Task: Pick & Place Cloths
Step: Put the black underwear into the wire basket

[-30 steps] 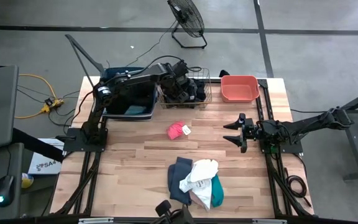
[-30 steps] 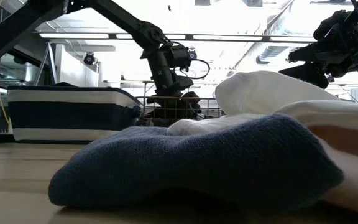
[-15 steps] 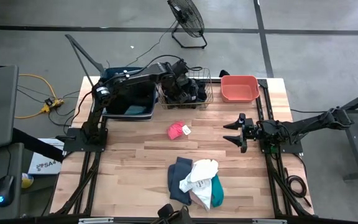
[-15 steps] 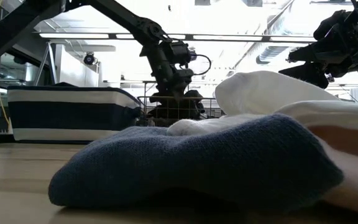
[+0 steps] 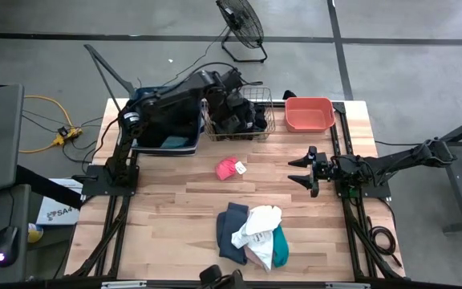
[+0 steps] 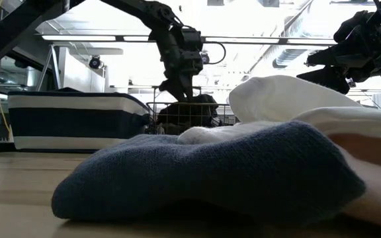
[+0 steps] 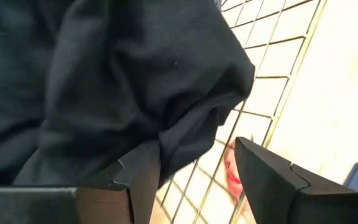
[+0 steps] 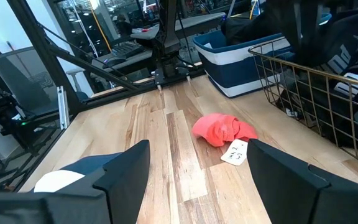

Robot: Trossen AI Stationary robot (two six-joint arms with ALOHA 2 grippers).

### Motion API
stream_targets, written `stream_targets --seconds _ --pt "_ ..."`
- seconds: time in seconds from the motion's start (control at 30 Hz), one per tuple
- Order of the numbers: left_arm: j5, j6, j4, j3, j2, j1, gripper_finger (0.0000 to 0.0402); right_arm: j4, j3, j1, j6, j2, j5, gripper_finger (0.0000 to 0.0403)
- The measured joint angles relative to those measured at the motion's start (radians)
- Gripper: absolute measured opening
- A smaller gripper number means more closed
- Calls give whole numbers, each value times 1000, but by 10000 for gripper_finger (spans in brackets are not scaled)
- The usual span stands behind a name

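Black cloths point(image 5: 235, 116) lie heaped in the wire basket point(image 5: 269, 120) at the table's far side. My left gripper point(image 7: 194, 155) hangs open just above the heap point(image 6: 187, 111), pointing steeply down, with nothing between its fingers. A bright pink cloth point(image 5: 229, 168) with a white tag lies on the table's middle. Near the front edge a grey-blue cloth point(image 5: 231, 233), a white one point(image 5: 259, 225) and a teal one point(image 5: 280, 245) lie in a pile. My right gripper point(image 5: 299, 172) waits open at the right, held level.
A navy blue tub point(image 5: 167, 128) with a teal cloth inside stands left of the basket. A coral tub point(image 5: 309, 114) stands right of it. Bare wood lies between the pink cloth and the near pile. A floor fan point(image 5: 239, 24) stands beyond the table.
My left gripper has opened and let go of a black cloth, which now rests on the heap in the basket. The gripper has risen straight up out of the basket and rolled a little at the wrist.
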State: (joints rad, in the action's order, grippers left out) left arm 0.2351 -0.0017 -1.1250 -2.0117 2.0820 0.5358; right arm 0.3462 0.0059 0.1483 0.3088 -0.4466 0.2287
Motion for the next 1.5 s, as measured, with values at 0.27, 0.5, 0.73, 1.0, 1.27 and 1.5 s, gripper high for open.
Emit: stream_targets --seconds 0.27,0.5,0.73,1.0,1.27,1.5 --pt "-49 -2 -110 -91 -2 -2 200 0 0 0 0 0 0 260" --pt "-150 -2 -135 -168 -3 -1 200 0 0 0 0 0 0 260" --pt "-223 24 -127 -215 -4 -5 149 0 0 0 0 0 0 260" --pt "-237 74 -23 -192 -4 -21 12 0 0 0 0 0 0 260" --pt "-200 24 162 -65 -3 -19 1 0 0 0 0 0 0 260" --pt "-187 -13 289 44 -3 -18 1 0 0 0 0 0 0 260"
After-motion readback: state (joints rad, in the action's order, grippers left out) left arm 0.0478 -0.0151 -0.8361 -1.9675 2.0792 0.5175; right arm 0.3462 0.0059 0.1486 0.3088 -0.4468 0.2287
